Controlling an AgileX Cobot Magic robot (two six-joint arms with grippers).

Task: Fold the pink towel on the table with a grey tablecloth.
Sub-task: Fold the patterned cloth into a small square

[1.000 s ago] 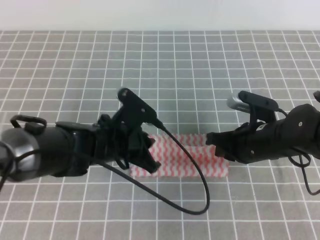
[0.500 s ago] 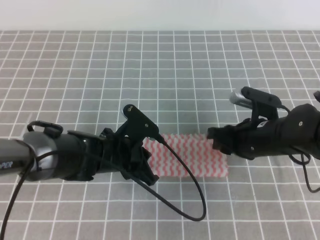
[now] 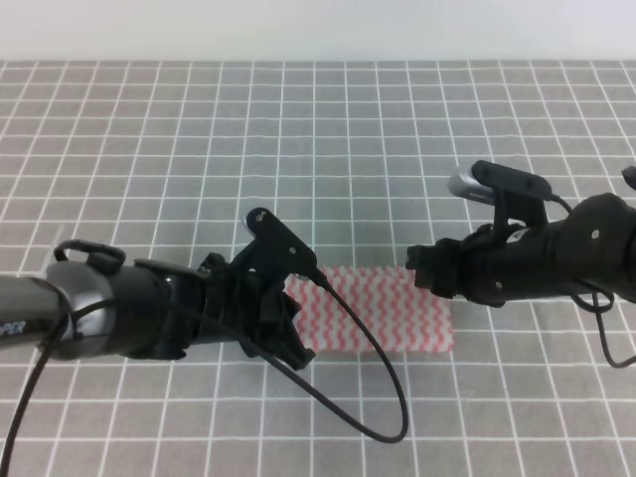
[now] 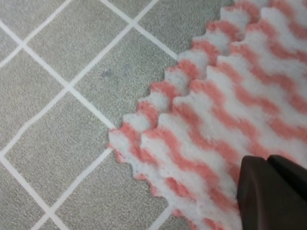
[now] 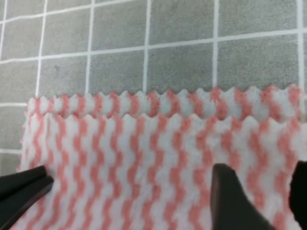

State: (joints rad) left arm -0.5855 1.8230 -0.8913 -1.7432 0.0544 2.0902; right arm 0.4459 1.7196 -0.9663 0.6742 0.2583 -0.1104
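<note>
The pink towel (image 3: 383,310) lies folded in two layers on the table with a grey tablecloth (image 3: 318,149). My left gripper (image 3: 293,323) is low over the towel's left end. In the left wrist view its dark fingertips (image 4: 271,187) are pressed together at the near edge of the towel (image 4: 216,105). My right gripper (image 3: 419,273) hovers just above the towel's right end, open and holding nothing. In the right wrist view its fingers (image 5: 230,201) are spread wide over the towel (image 5: 144,158), whose two zigzag edges lie slightly offset.
A black cable (image 3: 388,397) loops from the left arm across the towel and onto the cloth in front. The gridded cloth stretches bare behind the arms to the back edge (image 3: 318,64).
The left gripper lowered the lifted towel edge onto the lower layer, then stayed still. The right gripper let go of the towel's right end and rose slightly away from it.
</note>
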